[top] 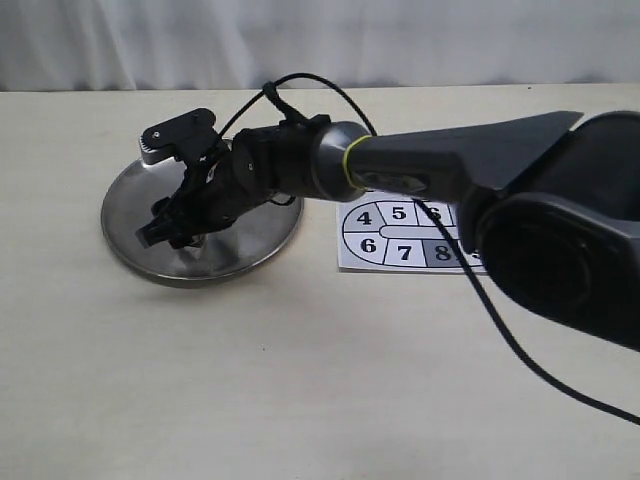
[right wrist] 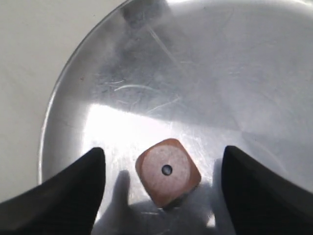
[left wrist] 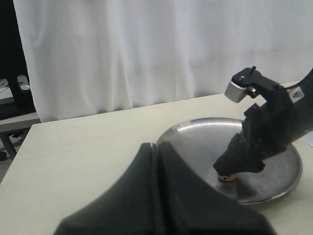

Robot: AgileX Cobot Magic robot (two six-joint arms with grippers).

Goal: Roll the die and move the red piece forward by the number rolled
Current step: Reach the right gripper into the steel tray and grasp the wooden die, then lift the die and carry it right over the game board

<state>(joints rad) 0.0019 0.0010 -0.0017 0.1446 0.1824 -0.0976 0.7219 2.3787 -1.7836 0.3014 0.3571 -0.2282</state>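
Exterior looks down over the table (top: 200, 400); all views share the metal plate (top: 125, 225).

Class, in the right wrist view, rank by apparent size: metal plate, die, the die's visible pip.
1. metal plate, filling most of the frame, edges cropped.
2. die.
3. pip, clearly smallest.

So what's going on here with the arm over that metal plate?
The right end effector is open low over the metal plate, fingers either side of the die, not touching it. The die lies there with one pip up. The left end effector is shut, clear of the plate. The numbered board lies beside the plate; no red piece shows.
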